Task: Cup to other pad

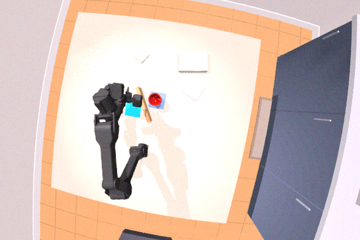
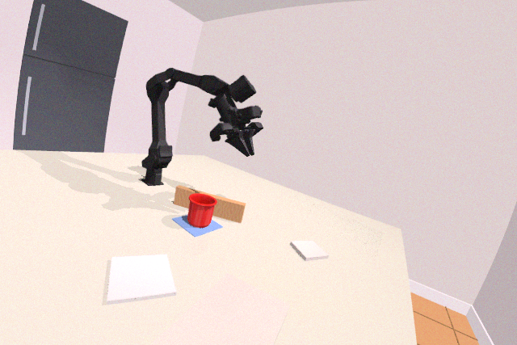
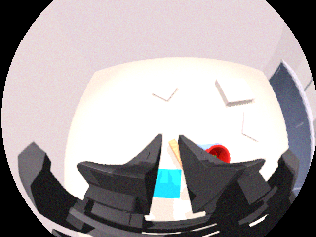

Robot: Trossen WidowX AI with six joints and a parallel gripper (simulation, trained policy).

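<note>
The red cup (image 1: 154, 99) (image 2: 200, 211) (image 3: 218, 154) stands upright on the blue pad (image 1: 163, 99) (image 2: 195, 231). Several small coloured marbles are inside the cup; none show outside it. The cyan pad (image 1: 133, 111) (image 3: 168, 184) lies across the wooden bar from the cup and bears nothing; the exterior view does not show it. My gripper (image 2: 250, 153) (image 3: 170, 137) is shut to a narrow gap with nothing between its fingertips. It hangs high above the table, on the cyan pad's side of the bar, well away from the cup, fingers pointing obliquely down.
The upright wooden bar (image 1: 143, 105) (image 2: 230, 208) (image 3: 174, 148) stands between the two pads, close behind the cup in the exterior view. A white slab (image 1: 193, 61) (image 2: 140, 277) (image 3: 234, 91), a small white tile (image 2: 309, 250) and a thin pale sheet (image 2: 237, 308) lie farther from the arm's base.
</note>
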